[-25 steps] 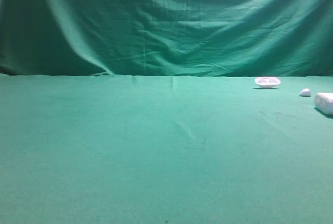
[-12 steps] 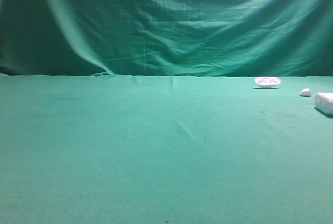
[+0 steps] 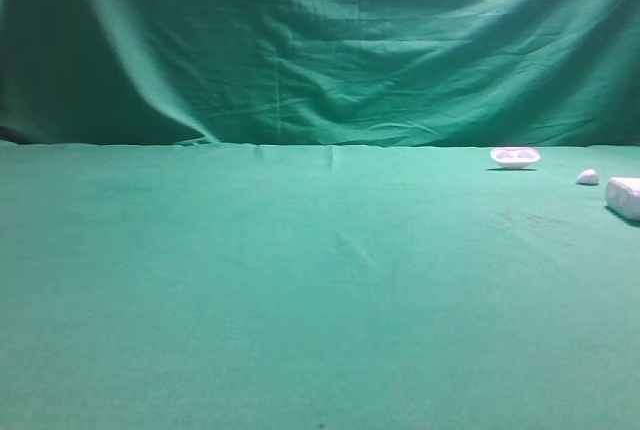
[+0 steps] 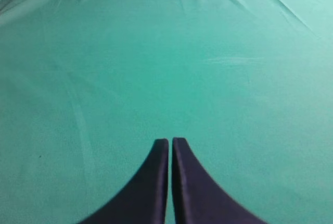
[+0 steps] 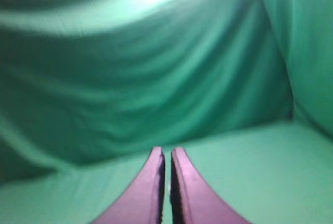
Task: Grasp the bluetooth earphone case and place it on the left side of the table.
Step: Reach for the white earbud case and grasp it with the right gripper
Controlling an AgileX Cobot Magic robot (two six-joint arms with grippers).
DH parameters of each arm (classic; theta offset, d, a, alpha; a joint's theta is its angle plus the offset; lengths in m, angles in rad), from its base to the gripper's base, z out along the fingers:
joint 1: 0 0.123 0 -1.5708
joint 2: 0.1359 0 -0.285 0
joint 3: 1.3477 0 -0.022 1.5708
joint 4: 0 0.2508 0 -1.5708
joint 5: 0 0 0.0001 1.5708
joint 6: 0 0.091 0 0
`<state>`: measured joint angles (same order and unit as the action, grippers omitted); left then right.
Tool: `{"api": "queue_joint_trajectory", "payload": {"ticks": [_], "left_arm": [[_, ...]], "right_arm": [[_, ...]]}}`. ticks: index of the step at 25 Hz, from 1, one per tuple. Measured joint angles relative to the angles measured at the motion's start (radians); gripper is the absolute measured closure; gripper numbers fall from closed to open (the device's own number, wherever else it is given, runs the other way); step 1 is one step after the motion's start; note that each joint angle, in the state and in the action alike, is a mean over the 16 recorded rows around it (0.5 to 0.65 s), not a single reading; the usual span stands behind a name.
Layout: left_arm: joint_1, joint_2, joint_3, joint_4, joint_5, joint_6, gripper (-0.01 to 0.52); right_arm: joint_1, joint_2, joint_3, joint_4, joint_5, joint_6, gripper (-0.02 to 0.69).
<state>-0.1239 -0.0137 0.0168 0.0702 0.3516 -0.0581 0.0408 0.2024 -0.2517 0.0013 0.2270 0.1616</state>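
The bluetooth earphone case (image 3: 625,197) is a smooth white rounded shape lying on the green table (image 3: 300,290) at the far right edge of the exterior view, partly cut off by the frame. Neither arm shows in that view. In the left wrist view my left gripper (image 4: 170,140) is shut, its dark fingers together over bare green cloth. In the right wrist view my right gripper (image 5: 166,150) is shut too, with nothing between its fingers, facing the draped green backdrop. The case appears in neither wrist view.
A shallow white dish-shaped object (image 3: 514,157) sits at the back right near the backdrop (image 3: 320,40). A tiny white lump (image 3: 587,177) lies between it and the case. Green cloth with faint creases covers the wide left and middle.
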Motion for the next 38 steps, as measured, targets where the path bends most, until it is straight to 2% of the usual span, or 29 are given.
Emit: {"api": "queue_joint_trajectory", "payload": {"ticks": [7,16,19,26,30,38], "left_arm": [[0.000,0.000,0.000,0.000,0.000,0.000,0.514],[0.000,0.000,0.000,0.000,0.000,0.000,0.514],[0.000,0.000,0.000,0.000,0.000,0.000,0.514],[0.000,0.000,0.000,0.000,0.000,0.000,0.514],[0.000,0.000,0.000,0.000,0.000,0.000,0.514],[0.000,0.000,0.000,0.000,0.000,0.000,0.514]], "right_arm": [[0.000,0.255,-0.194,0.019,0.301,-0.125,0.665],[0.056,0.594,-0.395,0.089,0.500,-0.303,0.665],[0.097,0.716,-0.469,0.081,0.555,-0.299,0.665],[0.194,0.996,-0.599,-0.024,0.596,-0.182,0.649],[0.225,1.131,-0.637,-0.089,0.561,-0.114,0.561],[0.237,1.343,-0.684,-0.134,0.479,0.001,0.247]]}}
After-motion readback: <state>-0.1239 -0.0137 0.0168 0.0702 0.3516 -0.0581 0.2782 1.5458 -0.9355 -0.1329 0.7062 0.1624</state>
